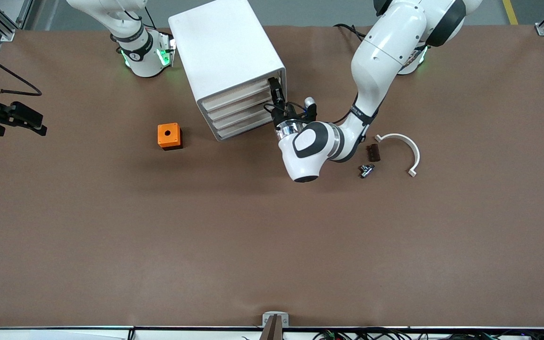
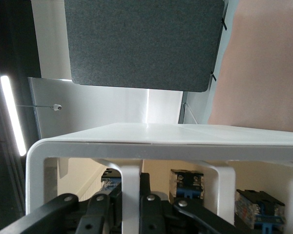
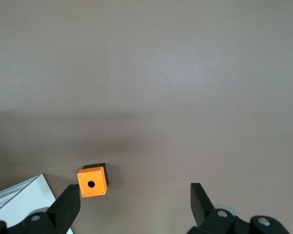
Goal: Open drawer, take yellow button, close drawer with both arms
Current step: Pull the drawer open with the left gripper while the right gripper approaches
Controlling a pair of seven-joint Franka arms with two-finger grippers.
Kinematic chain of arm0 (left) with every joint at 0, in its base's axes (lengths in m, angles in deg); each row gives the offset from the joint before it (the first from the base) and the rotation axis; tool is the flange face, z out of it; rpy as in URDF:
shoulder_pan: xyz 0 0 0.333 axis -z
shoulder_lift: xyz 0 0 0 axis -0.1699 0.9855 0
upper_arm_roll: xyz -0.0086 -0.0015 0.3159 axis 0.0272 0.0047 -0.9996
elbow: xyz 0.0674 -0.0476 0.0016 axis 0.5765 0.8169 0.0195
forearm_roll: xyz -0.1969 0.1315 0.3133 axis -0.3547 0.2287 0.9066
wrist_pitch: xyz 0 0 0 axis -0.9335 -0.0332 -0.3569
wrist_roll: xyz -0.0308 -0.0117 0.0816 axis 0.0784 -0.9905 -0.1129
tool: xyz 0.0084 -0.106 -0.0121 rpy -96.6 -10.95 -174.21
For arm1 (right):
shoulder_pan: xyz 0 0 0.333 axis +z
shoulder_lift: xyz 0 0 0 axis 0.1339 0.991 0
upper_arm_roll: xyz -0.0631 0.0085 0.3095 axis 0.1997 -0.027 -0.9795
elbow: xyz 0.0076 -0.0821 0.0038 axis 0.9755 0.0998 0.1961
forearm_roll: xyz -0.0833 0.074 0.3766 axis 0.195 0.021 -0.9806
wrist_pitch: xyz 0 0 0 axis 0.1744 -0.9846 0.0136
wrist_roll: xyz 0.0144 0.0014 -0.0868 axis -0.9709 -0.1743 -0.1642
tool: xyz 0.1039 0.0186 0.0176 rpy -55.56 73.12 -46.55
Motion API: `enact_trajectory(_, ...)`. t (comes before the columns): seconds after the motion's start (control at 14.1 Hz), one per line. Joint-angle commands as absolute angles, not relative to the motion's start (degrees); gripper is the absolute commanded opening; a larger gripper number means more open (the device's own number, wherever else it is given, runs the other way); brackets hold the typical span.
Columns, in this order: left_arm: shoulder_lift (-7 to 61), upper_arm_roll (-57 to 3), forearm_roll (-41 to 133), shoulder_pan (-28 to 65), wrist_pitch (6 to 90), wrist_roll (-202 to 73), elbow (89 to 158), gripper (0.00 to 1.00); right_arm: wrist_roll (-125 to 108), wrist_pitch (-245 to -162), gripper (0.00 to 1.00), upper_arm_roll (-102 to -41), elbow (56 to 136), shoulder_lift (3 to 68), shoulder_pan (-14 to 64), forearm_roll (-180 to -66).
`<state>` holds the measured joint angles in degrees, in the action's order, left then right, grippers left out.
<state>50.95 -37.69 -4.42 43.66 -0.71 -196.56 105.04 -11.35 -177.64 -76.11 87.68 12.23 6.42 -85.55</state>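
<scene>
The white cabinet (image 1: 225, 47) stands near the arms' bases with all four drawers pushed in. My left gripper (image 1: 275, 92) is at the front of the uppermost drawer (image 1: 239, 93), at the corner toward the left arm's end. In the left wrist view the left gripper (image 2: 130, 189) is shut on a white upright bar of the drawer's handle (image 2: 131, 171). The button is hidden. My right gripper (image 1: 21, 123) hangs open over the right arm's end of the table. In its wrist view the right gripper (image 3: 134, 202) has nothing between its fingers.
An orange cube with a round hole (image 1: 169, 136) (image 3: 92, 181) sits beside the cabinet toward the right arm's end. Blue-and-black parts (image 2: 185, 183) show past the handle. A white curved piece (image 1: 406, 148), a dark brown part (image 1: 373, 152) and a small black part (image 1: 366, 170) lie near the left arm.
</scene>
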Motion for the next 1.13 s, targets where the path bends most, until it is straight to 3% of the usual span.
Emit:
enact_trajectory(0.0,50.89,-38.06,-4.15,41.87,-1.08,-196.89,104.24,0.07,-11.85,-177.73,1.00,-76.38,87.41,13.47,6.38,-84.67)
enact_trajectory(0.42,50.71,-38.06,-4.68,38.53,-0.90,-196.97,102.66,0.09,-11.32,-180.28,1.00,-76.29,86.89,21.62,5.67,-84.85)
enact_trajectory(0.71,50.89,-38.50,-6.78,35.28,-0.29,-196.71,101.34,0.12,-12.89,-180.28,0.99,-76.20,86.45,22.26,6.19,-84.50)
enact_trajectory(1.06,50.89,-38.50,-6.79,31.24,1.03,-196.27,101.34,0.16,-46.41,-178.96,1.00,-76.64,86.80,21.56,15.15,-86.77)
